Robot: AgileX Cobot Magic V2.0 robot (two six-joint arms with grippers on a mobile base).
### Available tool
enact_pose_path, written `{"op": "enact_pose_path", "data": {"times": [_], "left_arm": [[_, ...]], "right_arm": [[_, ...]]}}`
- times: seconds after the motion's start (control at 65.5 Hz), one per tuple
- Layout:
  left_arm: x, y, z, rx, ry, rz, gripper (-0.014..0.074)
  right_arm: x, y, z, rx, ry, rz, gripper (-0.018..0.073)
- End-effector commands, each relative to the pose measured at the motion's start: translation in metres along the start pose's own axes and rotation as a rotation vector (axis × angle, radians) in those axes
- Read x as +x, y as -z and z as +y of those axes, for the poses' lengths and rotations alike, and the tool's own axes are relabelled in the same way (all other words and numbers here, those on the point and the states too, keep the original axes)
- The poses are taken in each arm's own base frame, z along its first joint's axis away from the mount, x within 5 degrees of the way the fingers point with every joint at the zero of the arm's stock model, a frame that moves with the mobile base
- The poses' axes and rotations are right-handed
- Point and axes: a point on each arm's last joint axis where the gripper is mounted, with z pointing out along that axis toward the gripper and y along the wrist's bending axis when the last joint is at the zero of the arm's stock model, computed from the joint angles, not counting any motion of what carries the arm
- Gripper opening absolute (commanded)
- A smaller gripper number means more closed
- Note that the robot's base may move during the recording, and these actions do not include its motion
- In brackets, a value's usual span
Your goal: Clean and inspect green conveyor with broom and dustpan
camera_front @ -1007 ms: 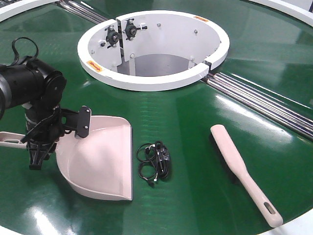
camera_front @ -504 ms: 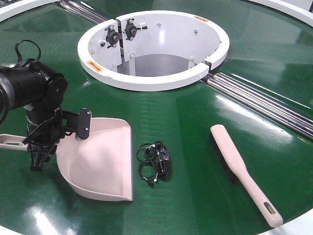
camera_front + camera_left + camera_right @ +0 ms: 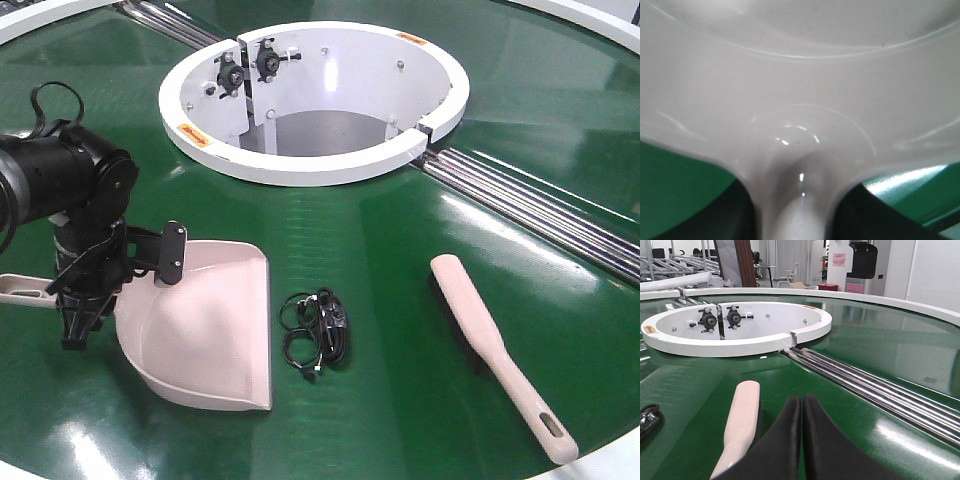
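While left gripper (image 3: pixel 796 220) hangs low, apparently clamping dustpan (image 3: pixel 210 330) handle, right gripper (image 3: pixel 801 407) sits closed beside broom (image 3: pixel 740 420).

Bright workshop bg, white wall (image 3: pixel 935 270), white chair (image 3: pixel 785 281), pink sign (image 3: pixel 839 260), brown pillar (image 3: pixel 746 262)

My left wrist sees the dustpan (image 3: pixel 800 75) blurred, cropped on all 4 sides. My right wrist view cuts the handle off the broom (image 3: pixel 742 410).
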Motion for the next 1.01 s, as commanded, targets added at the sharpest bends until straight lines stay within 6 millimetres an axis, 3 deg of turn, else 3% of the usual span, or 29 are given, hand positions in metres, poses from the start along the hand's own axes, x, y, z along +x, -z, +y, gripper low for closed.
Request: {"op": "enact_pose_path", "data": {"times": [0.0, 0.687, 0.855, 0.992], "left_arm": [[0.008, 0.024, -0.002, -0.043, 0.026, -0.004, -0.0006], [0.008, 0.024, -0.002, -0.043, 0.026, -0.004, -0.0006], [0.008, 0.024, -0.002, -0.043, 0.026, -0.004, -0.0006], [0.008, 0.024, -0.002, -0.043, 0.026, -0.004, -0.0006]], "right_arm": [[-0.006, 0.001, 0.000, 0.003, 0.014, -0.080, -0.0008], [-0.007, 0.001, 0.000, 0.003, 0.019, -0.089, -0.0008], [-0.031, 0.006, 0.000, -0.002, 0.000, -0.299, -0.0008], [-0.065, 0.010, -0.002, -0.007, -0.104, -0.300, -0.0008]]}}
